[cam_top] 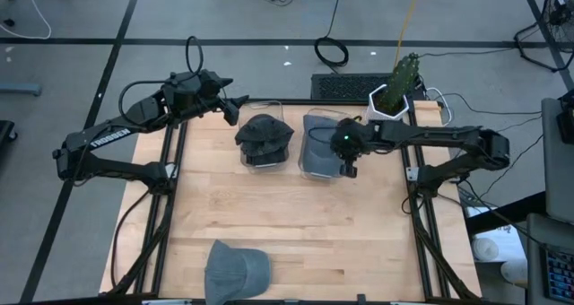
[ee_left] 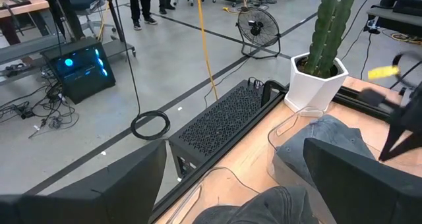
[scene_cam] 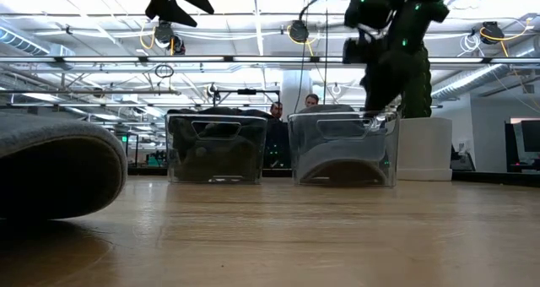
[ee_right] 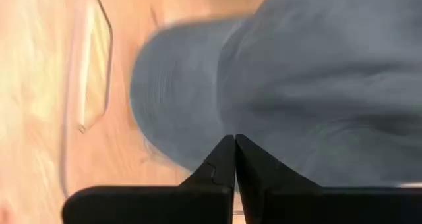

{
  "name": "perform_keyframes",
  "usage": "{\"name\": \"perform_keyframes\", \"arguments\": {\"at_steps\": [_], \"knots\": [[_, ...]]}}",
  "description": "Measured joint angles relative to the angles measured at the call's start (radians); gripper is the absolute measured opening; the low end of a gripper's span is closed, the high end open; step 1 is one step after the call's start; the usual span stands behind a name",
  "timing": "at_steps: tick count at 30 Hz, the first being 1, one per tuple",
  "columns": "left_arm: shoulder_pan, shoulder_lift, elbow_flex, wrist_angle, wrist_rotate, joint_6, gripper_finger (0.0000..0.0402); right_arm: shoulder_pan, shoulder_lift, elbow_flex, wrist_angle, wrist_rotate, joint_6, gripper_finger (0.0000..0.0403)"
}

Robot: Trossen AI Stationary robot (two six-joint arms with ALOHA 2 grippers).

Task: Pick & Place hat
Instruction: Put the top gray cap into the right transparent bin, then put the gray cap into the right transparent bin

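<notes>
Tabletop [cam_top: 287,224]: pale wood, two clear bins at 12 o'clock.
Hats: dark hat [cam_top: 264,133] in left bin [cam_top: 265,161]; blue-grey hat [cam_top: 320,143] in right bin [cam_top: 316,173]; grey hat [cam_top: 236,268] at 6 o'clock edge.
Left gripper [cam_top: 235,109]: fingers spread, empty, raised at 11 o'clock beside the dark hat.
Right gripper [ee_right: 235,140]: fingers pressed together, over the blue-grey hat.

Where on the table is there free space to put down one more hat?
The wide bare wood between the two clear bins and the grey cap at the near edge is free, also right of that cap. The far edge is crowded: both bins hold hats, the right end effector hangs over one, and the cactus pot stands beside it.
</notes>
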State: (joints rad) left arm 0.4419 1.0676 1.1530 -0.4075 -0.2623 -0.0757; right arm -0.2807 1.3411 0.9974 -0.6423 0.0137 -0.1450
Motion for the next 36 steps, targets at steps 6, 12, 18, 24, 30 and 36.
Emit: {"name": "perform_keyframes", "arguments": {"at_steps": [6,12,18,24,30,36], "knots": [[0.0,0.0,0.0,0.0,0.0,0.0,0.0365,-0.008,0.152,-0.012,0.031,0.038,-0.043,0.0],[0.0,0.0,0.0,0.0,0.0,0.0,0.0365,-0.005,0.227,-0.008,0.041,0.038,-0.048,0.0],[0.0,0.0,0.0,0.0,0.0,0.0,0.0365,0.009,0.144,-0.004,0.012,0.087,-0.043,0.0],[0.0,0.0,0.0,0.0,0.0,0.0,0.0365,0.02,0.032,0.014,0.0,0.089,-0.013,0.0],[-0.001,0.0,0.0,0.0,0.0,0.0,0.0365,0.074,-0.009,0.014,0.054,0.086,0.003,0.0],[0.0,0.0,0.0,0.0,0.0,0.0,0.0365,0.138,-0.056,0.014,0.197,-0.022,0.008,0.0]]}}
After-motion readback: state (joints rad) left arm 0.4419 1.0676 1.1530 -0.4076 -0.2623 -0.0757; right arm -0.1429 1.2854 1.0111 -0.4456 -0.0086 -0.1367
